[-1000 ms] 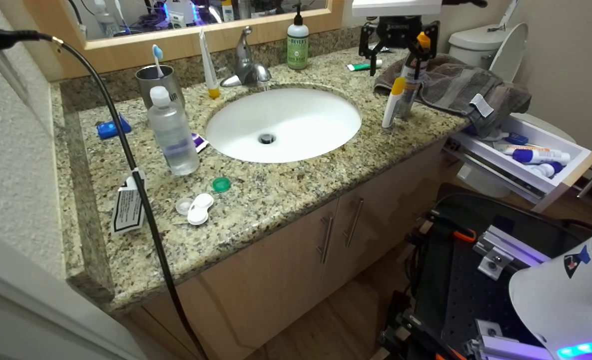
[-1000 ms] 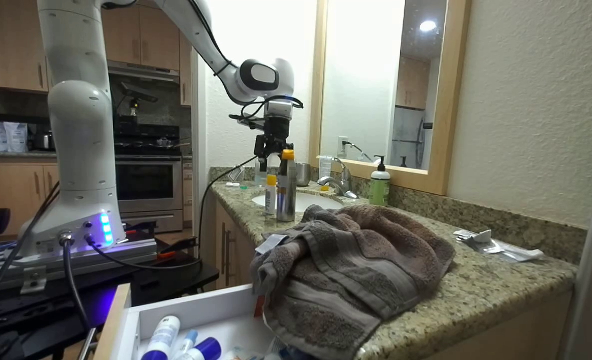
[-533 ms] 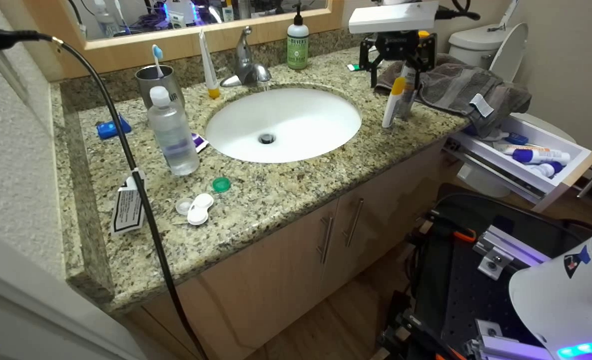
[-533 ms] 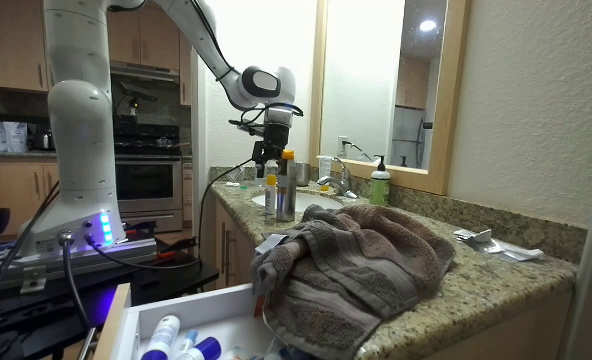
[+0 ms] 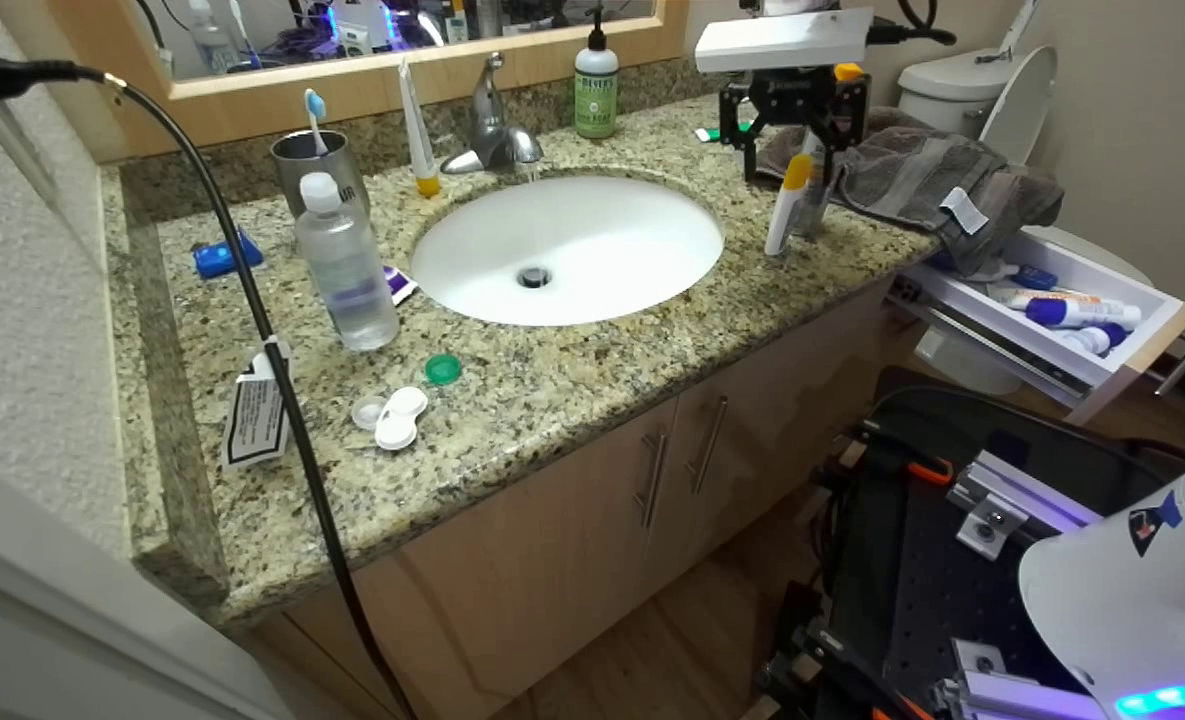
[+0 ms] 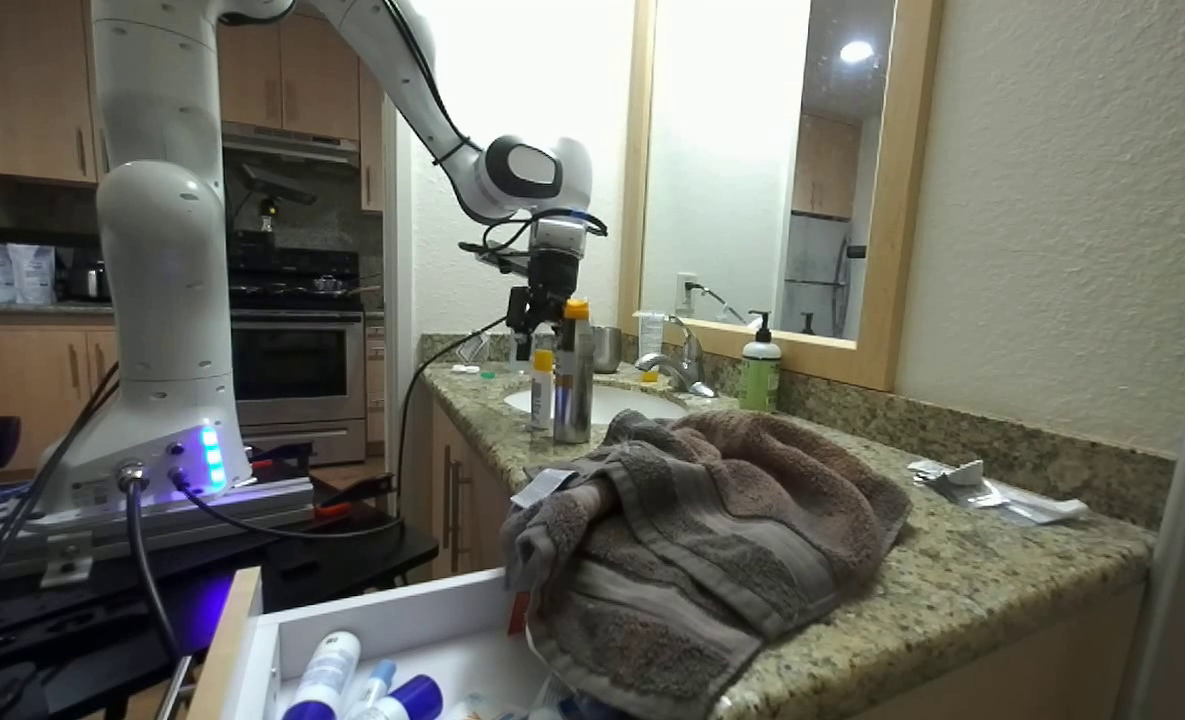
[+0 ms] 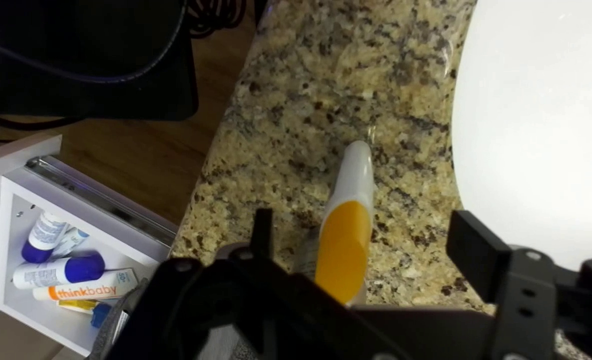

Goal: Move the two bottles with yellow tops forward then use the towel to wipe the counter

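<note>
From the wrist, the end effector brackets a yellow-topped bottle.

Two bottles, perhaps touching, stand between sink and towel.

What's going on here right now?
The robot's open black gripper is down at a small slim white bottle with a yellow cap; in the wrist view the cap shows between the jaws, not gripped. Beside it is a taller silver bottle with an orange-yellow cap, and both stand upright on the speckled beige granite counter. A rumpled grey-brown towel lies there too, hanging over the edge; no wiping is under way.
</note>
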